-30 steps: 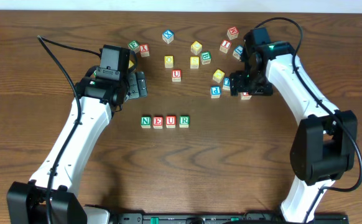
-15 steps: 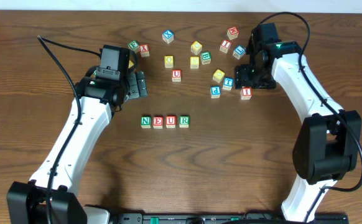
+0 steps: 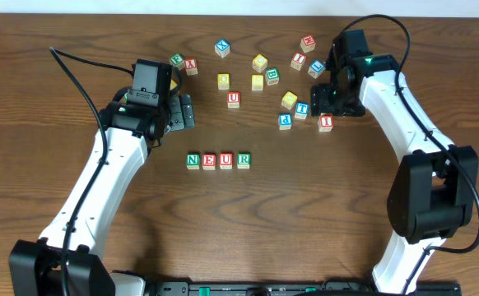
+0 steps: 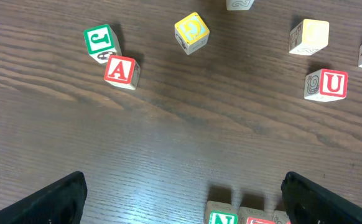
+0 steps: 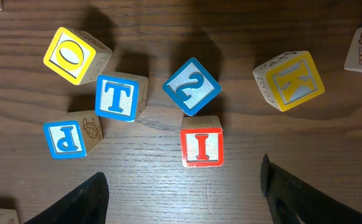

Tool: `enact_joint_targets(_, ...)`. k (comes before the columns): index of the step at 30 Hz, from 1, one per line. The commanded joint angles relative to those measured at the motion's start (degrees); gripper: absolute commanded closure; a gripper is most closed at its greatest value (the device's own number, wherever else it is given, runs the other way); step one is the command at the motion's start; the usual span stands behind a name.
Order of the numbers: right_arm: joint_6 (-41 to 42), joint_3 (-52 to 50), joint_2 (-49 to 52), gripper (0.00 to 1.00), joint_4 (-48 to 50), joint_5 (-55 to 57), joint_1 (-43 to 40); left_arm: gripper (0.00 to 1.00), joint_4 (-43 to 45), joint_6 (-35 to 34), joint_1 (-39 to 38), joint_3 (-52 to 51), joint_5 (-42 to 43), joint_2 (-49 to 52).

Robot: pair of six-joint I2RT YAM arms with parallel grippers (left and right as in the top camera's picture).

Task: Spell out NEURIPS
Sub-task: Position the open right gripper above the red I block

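A row of four cubes, green N, red E, red U and green R, is set close side by side at mid-desk. Its long axis runs left to right, and the letters are read upright in the overhead view. The red I is seen upright just ahead of the right claw, which is spread and empty. Blue T and blue P are found nearby. The left claw is opened wide, with nothing gripped.

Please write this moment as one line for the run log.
word: N-E-U-R row laid | next: red I cube loose | right gripper: open, near it, no contact | left gripper: open, empty
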Motion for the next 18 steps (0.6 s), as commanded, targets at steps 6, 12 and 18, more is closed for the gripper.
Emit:
enact_joint_targets(6,0.0,0.02,1.55,0.27,-0.15,0.72,0.59,0.02,-0.02,0.15,0.13,1.77,-0.09,-1.05)
enact_joint_targets(12,0.0,-1.84,1.55,0.26,-0.44,0.74,0.52,0.02,-0.02,0.13,0.13,1.77,-0.09,-1.05)
enact_joint_targets(18,0.24,-5.14,1.55,0.26,0.72,0.74,0.52,0.02,-0.04,0.13,0.13,1.75,-0.09,-1.05)
